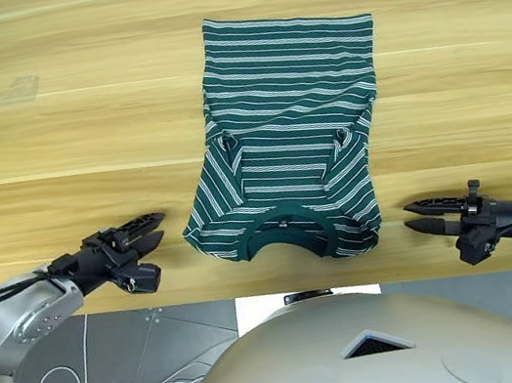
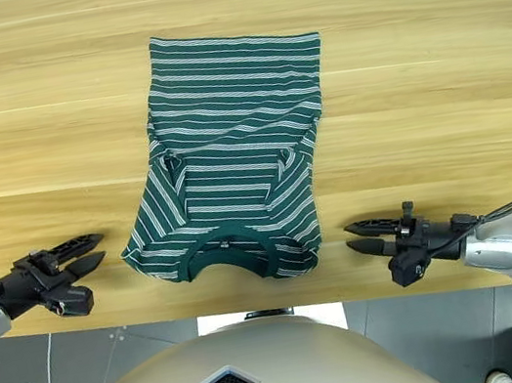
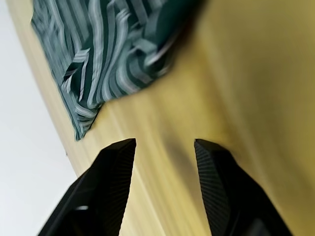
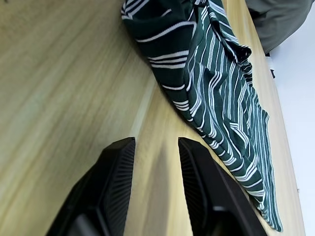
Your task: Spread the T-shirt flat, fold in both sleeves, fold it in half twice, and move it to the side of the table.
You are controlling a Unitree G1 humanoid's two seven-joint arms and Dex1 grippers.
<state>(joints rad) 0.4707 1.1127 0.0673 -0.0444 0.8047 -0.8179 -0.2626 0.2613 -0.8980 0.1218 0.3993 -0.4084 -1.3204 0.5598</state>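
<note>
In the left wrist view the T-shirt (image 3: pixel 108 54) is blurred and cropped by the frame edge; the right wrist view also crops it. The rear of the left gripper (image 3: pixel 165 142) and the right gripper (image 4: pixel 156 140) is cropped likewise.

Wooden table (image 1: pixel 48 139) — grey tiled floor (image 1: pixel 178 339)

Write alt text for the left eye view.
A green striped T-shirt with both sleeves folded in lies on a wooden table, collar toward the robot. The left pincer and right pincer, both open, flank its near end.
</note>
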